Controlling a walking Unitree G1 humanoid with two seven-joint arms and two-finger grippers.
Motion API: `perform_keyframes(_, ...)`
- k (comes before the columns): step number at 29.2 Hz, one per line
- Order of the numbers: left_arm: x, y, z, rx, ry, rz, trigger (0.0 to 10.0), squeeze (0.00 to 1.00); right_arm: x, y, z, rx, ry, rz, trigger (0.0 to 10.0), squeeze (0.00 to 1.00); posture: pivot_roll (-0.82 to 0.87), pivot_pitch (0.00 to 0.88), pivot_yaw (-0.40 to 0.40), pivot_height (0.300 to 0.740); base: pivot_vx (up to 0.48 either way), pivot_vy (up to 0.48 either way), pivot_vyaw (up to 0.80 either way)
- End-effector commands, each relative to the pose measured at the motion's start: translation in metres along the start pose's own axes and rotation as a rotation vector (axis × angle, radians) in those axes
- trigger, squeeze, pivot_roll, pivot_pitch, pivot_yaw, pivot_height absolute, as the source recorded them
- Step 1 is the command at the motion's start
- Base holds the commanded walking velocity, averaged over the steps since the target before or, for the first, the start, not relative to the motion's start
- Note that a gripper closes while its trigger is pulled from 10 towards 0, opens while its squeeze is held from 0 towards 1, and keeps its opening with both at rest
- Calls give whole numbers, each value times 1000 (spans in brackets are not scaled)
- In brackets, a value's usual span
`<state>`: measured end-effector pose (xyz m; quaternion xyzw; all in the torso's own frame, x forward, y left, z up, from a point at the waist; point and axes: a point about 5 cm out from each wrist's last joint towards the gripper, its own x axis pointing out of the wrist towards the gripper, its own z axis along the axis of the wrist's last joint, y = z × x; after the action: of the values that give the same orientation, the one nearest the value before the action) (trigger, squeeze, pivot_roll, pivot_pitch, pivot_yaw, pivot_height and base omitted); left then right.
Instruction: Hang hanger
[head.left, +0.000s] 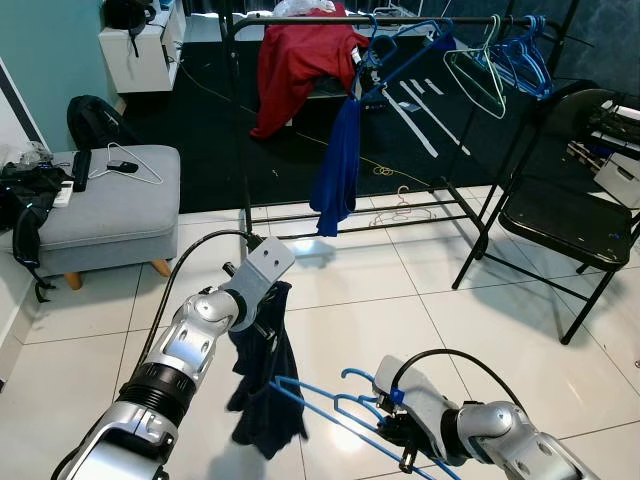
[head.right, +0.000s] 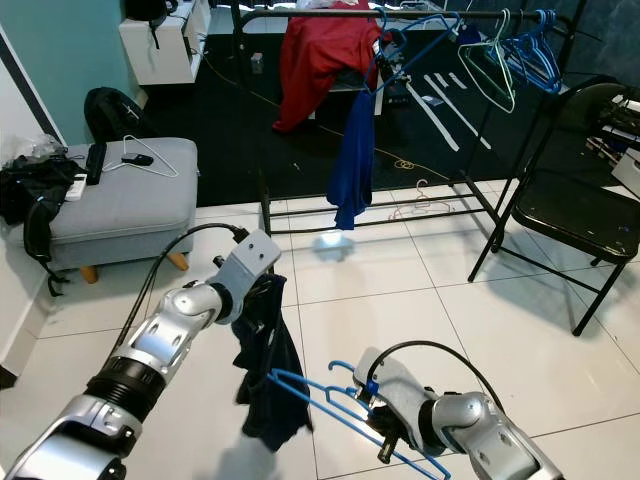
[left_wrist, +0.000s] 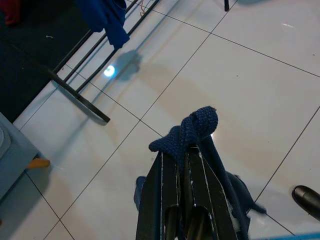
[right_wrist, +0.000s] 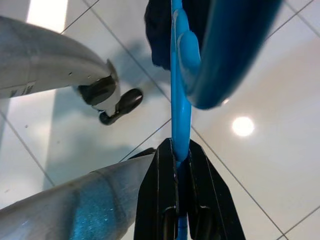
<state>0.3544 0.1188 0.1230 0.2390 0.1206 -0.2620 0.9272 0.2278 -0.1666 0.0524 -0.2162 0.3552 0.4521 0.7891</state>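
A blue hanger (head.left: 330, 405) is clamped between the closed fingers of the right gripper (right_wrist: 180, 167), its long axis running away from those fingers toward the left gripper (left_wrist: 182, 165), with the hook curling up just beside the right wrist. A dark blue knitted garment (head.left: 262, 385) is pinched in the closed fingers of the left gripper, a bunched fold poking past the fingertips and the rest hanging down below them. The far end of the hanger is seen touching or just entering the hanging cloth, so the coming move is judged to turn on this: the garment lies straight ahead of the right fingers, along the hanger's own axis, and the right arm is the one placed to feed it in. The clothes rail (head.left: 400, 20) stands well beyond both sets of fingers, across the tiled floor (head.left: 400, 290). One hanger is held and one garment is held. On the rail is counted one blue garment (head.left: 338, 165), plus several empty hangers (head.left: 505, 55), too overlapped for a sure count. One white hanger (head.left: 130, 165) lies on the grey footstool (head.left: 110, 215), and one black folding chair (head.left: 570, 215) stands off to the right.
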Motion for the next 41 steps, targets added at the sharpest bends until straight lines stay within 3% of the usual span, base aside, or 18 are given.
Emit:
perform_keyframes(1, 1, 0, 8, -5, -25, -1, 10000, 0, 1, 1, -3, -11, 16, 14, 10000, 0, -65, 90, -17, 740, 0, 0, 0)
perform_keyframes(9, 1, 0, 8, -8, -26, -2, 10000, 0, 1, 7, -10, -5, 50, 69, 10000, 0, -66, 85, -16, 740, 0, 0, 0)
perform_keyframes(11, 1, -1, 9, -8, -30, -4, 10000, 0, 7, -8, -19, 12, 59, -66, 10000, 0, -68, 74, -16, 740, 0, 0, 0)
perform_keyframes(14, 1, -1, 9, -8, -31, -5, 10000, 0, 8, -12, -22, 17, 63, -102, 10000, 0, -68, 74, -16, 740, 0, 0, 0)
perform_keyframes(16, 1, 1, 8, -4, -28, 1, 10000, 0, 2, -34, -32, 57, 81, -276, 10000, 0, -72, 63, -15, 740, 0, 0, 0)
perform_keyframes(20, 1, 1, 7, -3, -26, 3, 10000, 0, -1, -41, -36, 69, 88, -331, 10000, 0, -72, 63, -15, 740, 0, 0, 0)
perform_keyframes(23, 1, 3, 8, 0, -27, 7, 10000, 0, -12, -40, -22, 80, 41, -260, 10000, 0, -69, 54, -18, 740, 0, 0, 0)
perform_keyframes(30, 0, 3, 8, 3, -28, 7, 10000, 0, -14, -25, -10, 77, 32, -135, 10000, 0, -67, 56, -18, 740, 0, 0, 0)
perform_keyframes(32, -1, 1, 8, 6, -23, -12, 10000, 0, -16, -1, -16, 80, 150, 47, 10000, 0, -63, 66, -20, 740, 0, 0, 0)
perform_keyframes(34, -1, 1, 8, 6, -23, -12, 10000, 0, -16, -1, -16, 80, 150, 47, 10000, 0, -63, 66, -20, 740, 0, 0, 0)
perform_keyframes(36, -2, -1, 7, 6, -19, -27, 10000, 0, -18, 13, -29, 110, 248, 143, 10000, 0, -62, 71, -20, 740, 0, 0, 0)
perform_keyframes(39, -3, -1, 6, 7, -17, -32, 10000, 0, -14, 16, -39, 127, 281, 159, 10000, 0, -62, 71, -20, 740, 0, 0, 0)
perform_keyframes(41, -3, -1, 7, 5, -20, -31, 10000, 0, 6, 10, -43, 113, 245, 94, 10000, 0, -63, 78, -15, 740, 0, 0, 0)
